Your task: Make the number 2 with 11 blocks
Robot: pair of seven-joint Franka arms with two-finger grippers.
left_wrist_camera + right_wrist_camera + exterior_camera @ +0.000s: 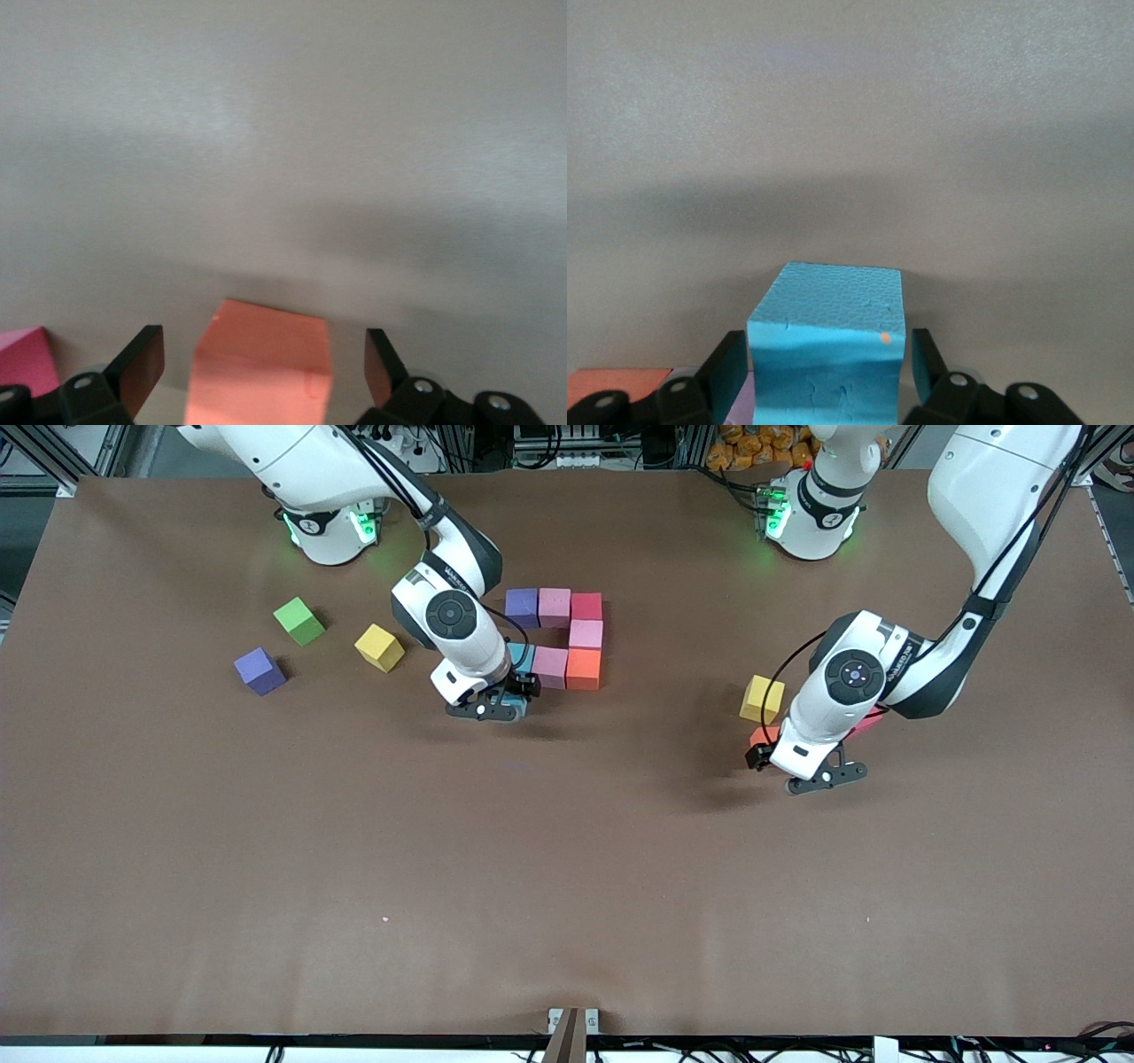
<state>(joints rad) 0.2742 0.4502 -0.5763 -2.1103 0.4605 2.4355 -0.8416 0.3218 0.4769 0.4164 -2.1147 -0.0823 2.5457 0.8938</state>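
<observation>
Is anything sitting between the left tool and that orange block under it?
Nothing visible. The left tool is open, its fingers straddling the orange block with bare gaps on both sides. A pink block lies beside it, outside the fingers.

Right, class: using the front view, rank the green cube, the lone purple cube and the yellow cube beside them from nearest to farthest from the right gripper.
1. Yellow cube, closest to the right gripper, which sits at the blue block.
2. Green cube, farther toward the right arm's end.
3. Lone purple cube, the outermost toward that end.
</observation>
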